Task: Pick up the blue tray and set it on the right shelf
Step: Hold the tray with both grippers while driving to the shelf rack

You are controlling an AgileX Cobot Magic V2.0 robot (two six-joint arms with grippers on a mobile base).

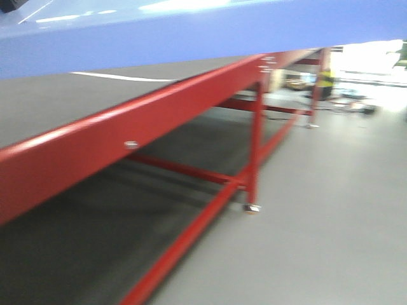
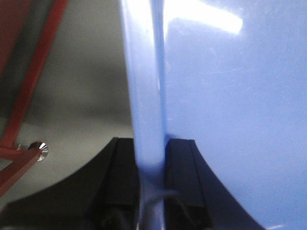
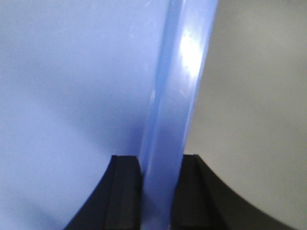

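The left claw (image 2: 151, 143) is nearly closed, its 2 black fingers (image 2: 122, 163) pinching the rim of the tray (image 2: 230, 120) from either side. The rim runs up between them, and the glossy blue face fills the view to the right of it. The right claw (image 3: 158, 160) grips the same way, its 2 fingers (image 3: 125, 182) pressed against the rim, with the tray's broad face on the left and grey floor (image 3: 259, 120) on the right. In the front view the tray spans the top of the picture as a wide blue band, its lower edge rising toward the right. It is held in the air between the 2 claws. Below it a red frame (image 1: 159, 121) runs away on a slant, with a leg (image 1: 256, 146) ending in a silver foot (image 1: 252, 208) on the floor. The front view is blurred
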